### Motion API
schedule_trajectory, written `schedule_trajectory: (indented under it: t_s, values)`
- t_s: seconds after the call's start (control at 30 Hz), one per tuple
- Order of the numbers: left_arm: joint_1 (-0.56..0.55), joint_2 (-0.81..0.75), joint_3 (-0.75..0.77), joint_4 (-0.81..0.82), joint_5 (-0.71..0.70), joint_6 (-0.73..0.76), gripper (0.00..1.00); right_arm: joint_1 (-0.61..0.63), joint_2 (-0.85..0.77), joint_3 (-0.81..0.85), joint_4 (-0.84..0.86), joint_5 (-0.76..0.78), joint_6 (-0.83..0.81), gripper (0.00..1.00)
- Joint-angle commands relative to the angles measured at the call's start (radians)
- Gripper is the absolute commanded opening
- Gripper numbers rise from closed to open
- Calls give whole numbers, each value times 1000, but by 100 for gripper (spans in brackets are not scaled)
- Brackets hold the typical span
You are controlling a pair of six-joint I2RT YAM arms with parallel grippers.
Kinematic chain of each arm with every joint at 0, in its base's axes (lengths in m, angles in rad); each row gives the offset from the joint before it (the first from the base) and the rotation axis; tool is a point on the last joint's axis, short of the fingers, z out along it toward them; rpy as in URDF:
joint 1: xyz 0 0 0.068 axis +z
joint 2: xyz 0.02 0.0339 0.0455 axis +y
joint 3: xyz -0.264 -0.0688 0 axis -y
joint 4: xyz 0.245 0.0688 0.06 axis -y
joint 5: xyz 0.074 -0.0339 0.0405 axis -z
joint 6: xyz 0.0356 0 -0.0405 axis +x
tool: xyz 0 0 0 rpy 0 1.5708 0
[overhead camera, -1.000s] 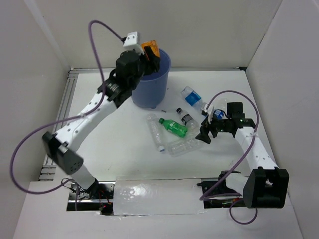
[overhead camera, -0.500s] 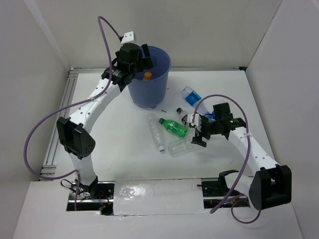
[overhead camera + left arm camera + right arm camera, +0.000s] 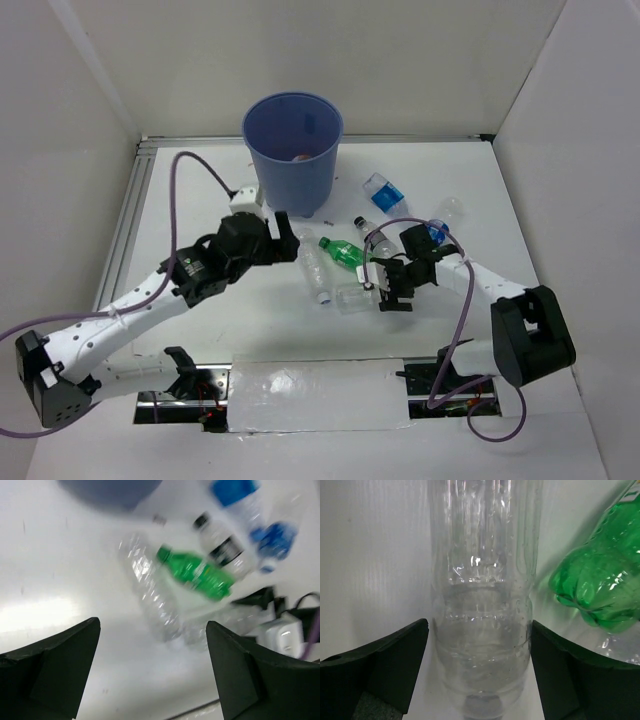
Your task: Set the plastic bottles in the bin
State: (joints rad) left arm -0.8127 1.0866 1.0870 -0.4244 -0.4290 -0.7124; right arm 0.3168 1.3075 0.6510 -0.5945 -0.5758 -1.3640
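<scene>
Right gripper (image 3: 480,675) open wide, one finger each side of clear bottle (image 3: 480,605) lying on table (image 3: 200,200). Green bottle (image 3: 600,590) just beside it. Left gripper (image 3: 287,238) open wide, holds nothing, near other clear bottle (image 3: 312,265). Black-capped bottle (image 3: 373,234) and blue-labelled bottle (image 3: 384,191) lie near bin (image 3: 290,180).

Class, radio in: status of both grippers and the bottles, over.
Left gripper open, empty. Right gripper open, astride clear bottle. Green bottle beside it. Bin upright.
</scene>
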Motion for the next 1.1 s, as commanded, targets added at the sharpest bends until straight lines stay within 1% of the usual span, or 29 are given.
schedule_trajectory:
  t_s: [0.0,0.03,0.07,0.13,0.17,0.2,0.23,0.27,0.33,0.4,0.43,0.47,0.5,0.53,0.57,0.6,0.63,0.67,0.7,0.73,0.77,0.83,0.87,0.9,0.93,0.97,1.0,1.03,1.07]
  values:
    - [-16,6,-123,-17,30,-207,100,10,18,-16,79,31,-49,85]
    - [-25,-4,-168,-17,30,-235,100,10,18,-16,79,22,-49,79]
    - [-25,-4,-186,-8,41,-257,100,10,18,1,26,13,-49,66]
    - [-36,-4,-237,-8,41,-314,100,10,-8,60,-57,-5,-61,53]
    - [-36,-16,-266,19,53,-323,100,10,-45,108,-152,-37,-61,40]
    - [-36,-16,-266,19,53,-323,100,10,-69,108,-200,-59,-61,24]
    - [-36,-16,-288,19,62,-337,100,10,-97,160,-241,-84,-61,14]
    - [-36,-16,-297,35,62,-346,100,10,-162,188,-305,-108,-61,9]
    - [-36,-25,-320,59,72,-346,100,10,-227,274,-309,-165,30,9]
    - [-45,-16,-332,81,85,-357,100,10,-281,337,-227,-186,123,9]
    - [-45,-16,-332,107,104,-357,100,10,-281,398,-173,-197,246,9]
    - [-45,-1,-346,122,104,-367,100,19,-281,427,-107,-197,323,11]
    - [-45,18,-358,139,127,-368,100,19,-258,455,51,-197,401,11]
    - [-45,28,-358,177,137,-368,100,19,-239,482,137,-176,540,11]
    - [-45,39,-369,193,147,-368,100,43,-214,536,222,-159,607,13]
    - [-45,51,-369,206,147,-368,100,57,-182,570,374,-136,664,16]
    - [-45,74,-369,220,171,-368,100,73,-98,608,430,-81,740,18]
    - [-45,87,-357,231,171,-355,100,103,-49,703,477,-58,773,19]
    - [-45,97,-348,240,182,-355,100,116,55,757,545,-39,802,24]
    - [-55,107,-348,240,182,-345,100,125,108,815,571,-12,856,27]
    - [-55,116,-334,240,182,-335,100,134,158,926,590,-12,867,27]
    - [-55,131,-325,250,173,-326,100,165,296,1019,652,22,881,31]
    - [-55,143,-325,250,173,-326,100,165,340,1108,668,22,881,31]
    - [-55,154,-316,260,162,-326,100,175,387,1165,668,22,881,31]
    - [-55,154,-315,269,162,-326,100,176,492,1229,623,22,891,34]
    - [-55,165,-315,269,148,-326,100,176,547,1296,593,13,911,46]
    - [-55,174,-303,283,148,-326,100,176,597,1428,560,13,925,60]
    - [-55,193,-303,283,138,-326,100,176,684,1482,502,13,945,76]
    - [-55,206,-293,283,138,-326,100,176,719,1531,478,31,976,85]
